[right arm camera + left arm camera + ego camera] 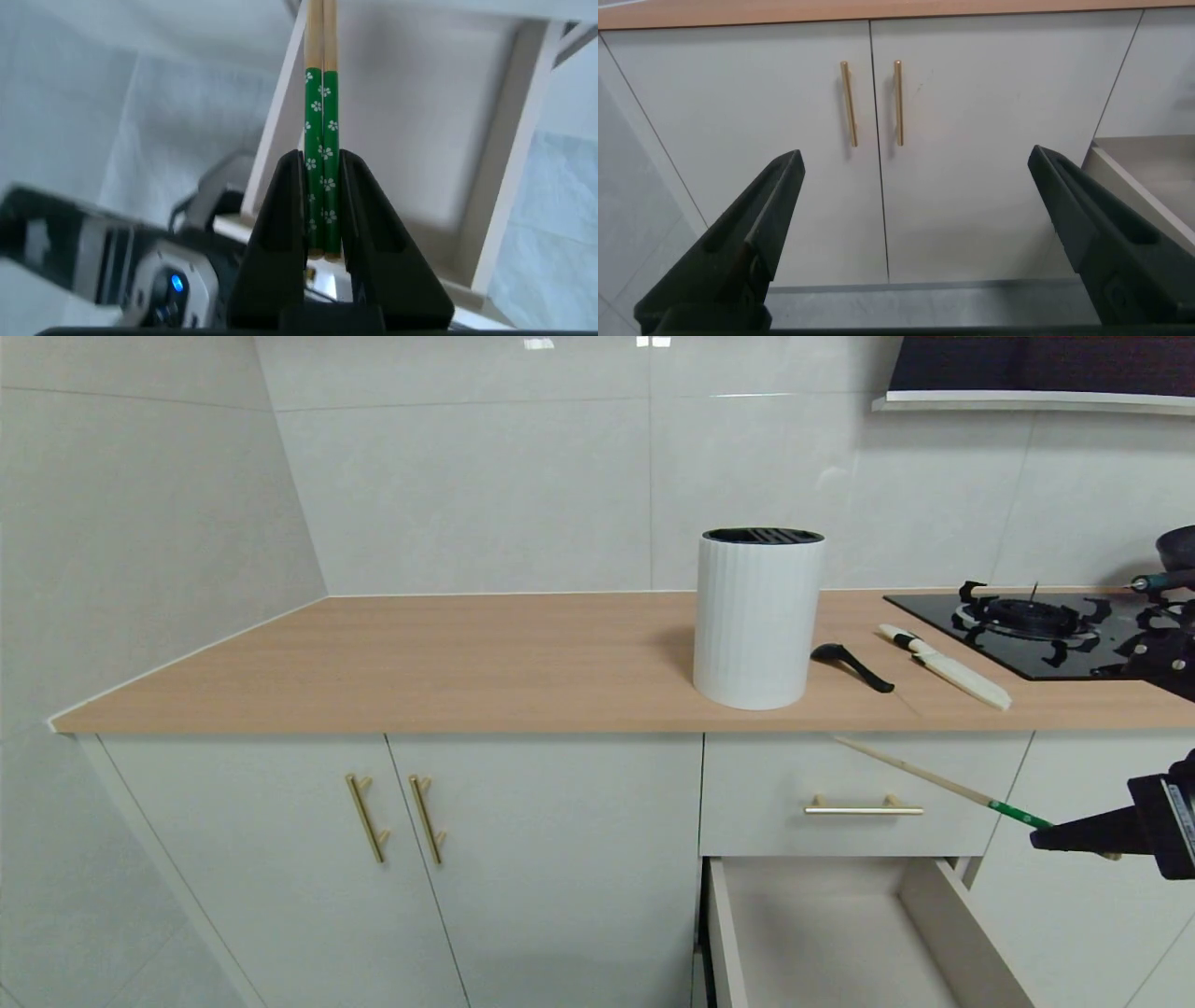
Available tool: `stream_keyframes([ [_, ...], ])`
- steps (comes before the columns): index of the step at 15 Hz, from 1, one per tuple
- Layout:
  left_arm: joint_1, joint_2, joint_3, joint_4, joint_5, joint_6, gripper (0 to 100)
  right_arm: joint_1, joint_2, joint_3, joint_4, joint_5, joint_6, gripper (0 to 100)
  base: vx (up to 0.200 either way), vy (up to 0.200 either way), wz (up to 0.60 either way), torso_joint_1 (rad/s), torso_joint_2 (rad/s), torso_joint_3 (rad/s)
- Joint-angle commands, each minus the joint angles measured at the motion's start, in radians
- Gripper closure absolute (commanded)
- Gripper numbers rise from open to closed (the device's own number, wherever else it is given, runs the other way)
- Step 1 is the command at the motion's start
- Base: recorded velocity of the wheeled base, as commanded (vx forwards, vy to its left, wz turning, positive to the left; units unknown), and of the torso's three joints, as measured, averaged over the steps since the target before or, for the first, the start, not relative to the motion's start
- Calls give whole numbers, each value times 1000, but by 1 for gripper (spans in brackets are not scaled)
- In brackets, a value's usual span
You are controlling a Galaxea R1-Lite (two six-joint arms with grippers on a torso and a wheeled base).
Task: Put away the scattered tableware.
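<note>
Head view: the right claw [1053, 840] pinches chopsticks [934, 784] above the open drawer [724, 933]; a knife [948, 668] and spoon [851, 665] lie on the desk [467, 663]; left wrist view: the left claw [915, 163] gapes wide, empty; right wrist view: the chopsticks [318, 131] seem ready for stowing; next, probably lower and release.

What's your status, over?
Right gripper shut on chopsticks, near open drawer. Left gripper open, empty, facing cabinet doors. Knife, black spoon on counter. No obstruction seen.
</note>
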Motion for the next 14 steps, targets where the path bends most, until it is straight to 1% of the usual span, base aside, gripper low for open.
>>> stream_keyframes([
  [1, 0, 0, 0, 0, 0, 0, 0, 32, 33, 34, -1, 4, -21, 100, 0, 0, 0, 0, 0, 0],
  [5, 0, 0, 0, 0, 0, 0, 0, 89, 123, 54, -9, 4, -20, 100, 0, 0, 0, 0, 0, 0],
  [10, 0, 0, 0, 0, 0, 0, 0, 100, 221, 65, -17, -1, -21, 100, 0, 0, 0, 0, 0, 0],
  [14, 0, 0, 0, 0, 0, 0, 0, 101, 246, 79, -43, -1, -23, 100, 0, 0, 0, -121, 320, 207],
])
